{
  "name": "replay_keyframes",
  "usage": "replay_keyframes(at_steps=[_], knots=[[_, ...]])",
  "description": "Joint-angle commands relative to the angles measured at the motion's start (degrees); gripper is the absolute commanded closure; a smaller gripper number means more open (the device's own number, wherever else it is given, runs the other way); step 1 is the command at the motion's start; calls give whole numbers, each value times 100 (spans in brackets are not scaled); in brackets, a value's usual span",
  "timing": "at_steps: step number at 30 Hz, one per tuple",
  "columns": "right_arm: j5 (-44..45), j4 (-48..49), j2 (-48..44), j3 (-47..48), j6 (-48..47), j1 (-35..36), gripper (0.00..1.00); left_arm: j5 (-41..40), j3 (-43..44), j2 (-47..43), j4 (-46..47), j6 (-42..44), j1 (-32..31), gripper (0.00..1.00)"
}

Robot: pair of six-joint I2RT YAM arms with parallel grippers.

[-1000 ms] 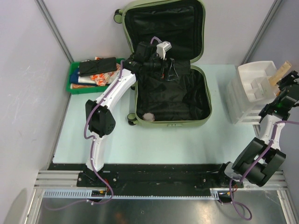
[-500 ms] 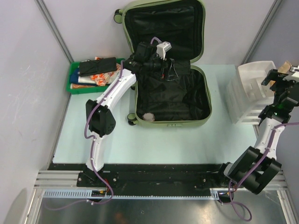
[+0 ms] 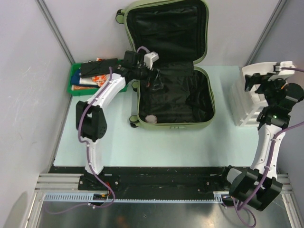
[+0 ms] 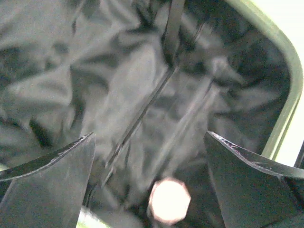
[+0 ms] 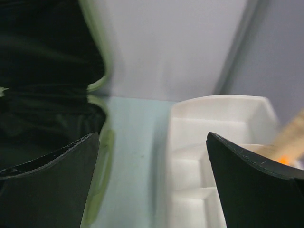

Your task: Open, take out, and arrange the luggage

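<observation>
Left pincer: the left gripper (image 4: 149,134) is released, its jaws wide apart with nothing between them. It hangs over the far-left part of the luggage's lower half, close to the hinge line.
Under the left pincer: crumpled black lining and black straps (image 4: 142,114) running across it. A small pale pink round thing (image 4: 168,199) lies on the lining; what it is cannot be told.
Right pincer: the right gripper (image 5: 152,135) is also released and empty, held above the white organizer (image 3: 244,107) at the right of the table.
Organizer contents: its compartments look mostly bare. At its right edge the wrist view shows a tan stick-like thing (image 5: 287,137) with an orange patch below it, too blurred to name.
Green tray: the green tray (image 3: 74,81) sits at the far left, just beside the luggage. It holds a flat black item (image 3: 97,68) on top of orange-and-white folded cloth.
Luggage place: the luggage (image 3: 209,111) lies open at the middle far part of the pale green table (image 3: 142,142).
Luggage contents: only the pink thing, in the near-left corner of the lower half, and the straps.
Luggage pose: the lower half lies flat. The lid stands raised at the far side against the wall, its lining facing the near side.
Luggage axis: the wheeled end points left, so each half runs left to right, and the opened pair spans near to far.
</observation>
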Motion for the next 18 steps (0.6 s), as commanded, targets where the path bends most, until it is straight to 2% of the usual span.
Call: replay_keyframes(at_steps=[1, 5, 8, 15, 18], knots=[[-360, -826, -221, 239, -229, 557, 0, 131, -1252, -1281, -166, 2173, 114, 1], [-492, -1537, -116, 239, -693, 1111, 0, -211, -2299, -1731, -614, 3762, -114, 10], [-528, -1810, 42, 248, -862, 1630, 0, -633, -2730, -1670, -844, 4283, -483, 17], [-151, -2321, 736, 239, -1319, 2966, 0, -1222, -2328, -809, -932, 4145, -844, 32], [8, -2365, 1218, 239, -1372, 3404, 0, -1503, -2248, -528, -967, 4381, -966, 39]])
